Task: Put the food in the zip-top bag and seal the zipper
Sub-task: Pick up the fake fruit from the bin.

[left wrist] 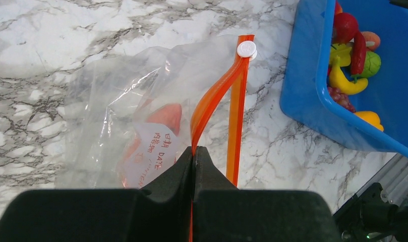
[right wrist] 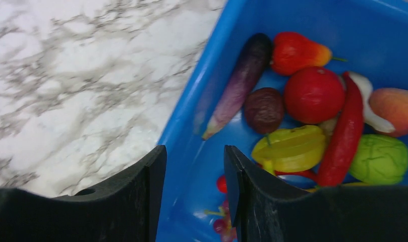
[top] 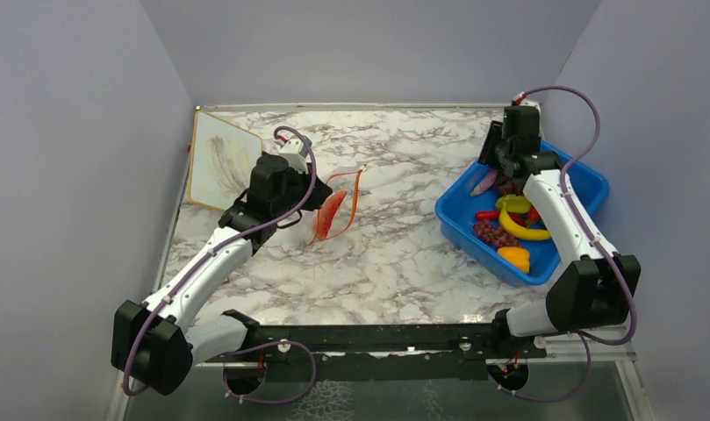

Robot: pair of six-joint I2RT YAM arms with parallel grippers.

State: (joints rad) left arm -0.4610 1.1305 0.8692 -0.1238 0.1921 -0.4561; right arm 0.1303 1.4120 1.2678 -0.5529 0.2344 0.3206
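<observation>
Bag: clear crinkly zip-top bag (left wrist: 106, 96) lies on the marble-patterned surface (left wrist: 40, 30), well apart from the bin. A reddish-orange piece (left wrist: 164, 118) shows through the film beside a white printed label (left wrist: 154, 161).
Zipper: thin orange-red strip (left wrist: 235, 126) along the bag's mouth. Its two lips part below the white round slider (left wrist: 246, 49), so the mouth stands open.
Left jaws: pressed together, pinching one lip of the zipper and holding it up off the other lip.
Right jaws: spread with nothing between them, hovering over the wall of the blue plastic bin (right wrist: 191, 111) on the side toward the bag.
Food: toy pieces heaped in the bin, among them a slim purple eggplant (right wrist: 239, 83), red round fruit (right wrist: 313, 95), long red chili (right wrist: 343, 136), yellow ridged piece (right wrist: 290, 148), green wrinkled piece (right wrist: 379, 159) and yellow banana (top: 522, 230).
Step, as judged: picking a piece from the bin while the mouth is held open; most of the loading and the sealing are not yet done.
Food handling, as judged: light, hard and smooth. The round fruit may squirt out of a pinch, so the eggplant, nearest the right jaws, looks easiest, taken across its middle.
Bag handling, as judged: limp, slippery and nearly weightless. The stiffer zipper is the sound place to hold; the film would crumple.
Risk: the open mouth may sag or slide when a piece is pushed in.
</observation>
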